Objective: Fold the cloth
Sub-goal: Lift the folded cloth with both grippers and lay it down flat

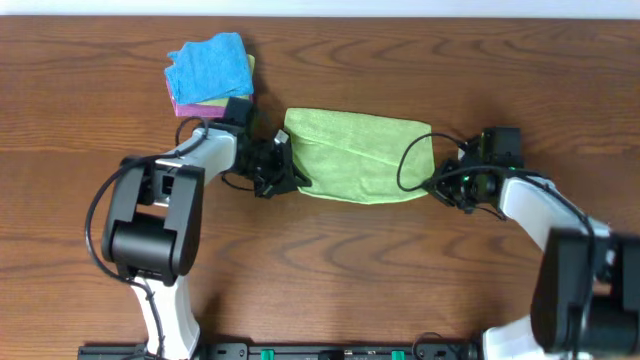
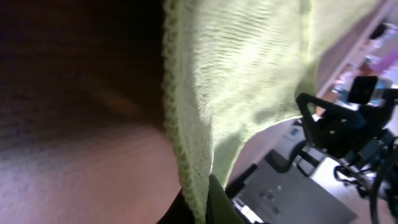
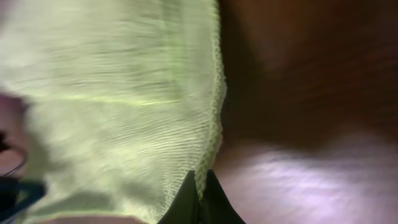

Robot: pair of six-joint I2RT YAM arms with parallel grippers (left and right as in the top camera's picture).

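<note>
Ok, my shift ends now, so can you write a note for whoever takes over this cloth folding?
Left gripper: shut on the cloth at its left end.
Right gripper: shut on its right end.
Cloth: between the arms, a wide band with one layer lapped over.
Done: seemingly one fold.
Left: probably fold again, then release.
The stack of other cloths sits behind the left gripper; leave it.

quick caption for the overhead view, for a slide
The left gripper and right gripper each clamp one end of the cloth on the table.
</note>
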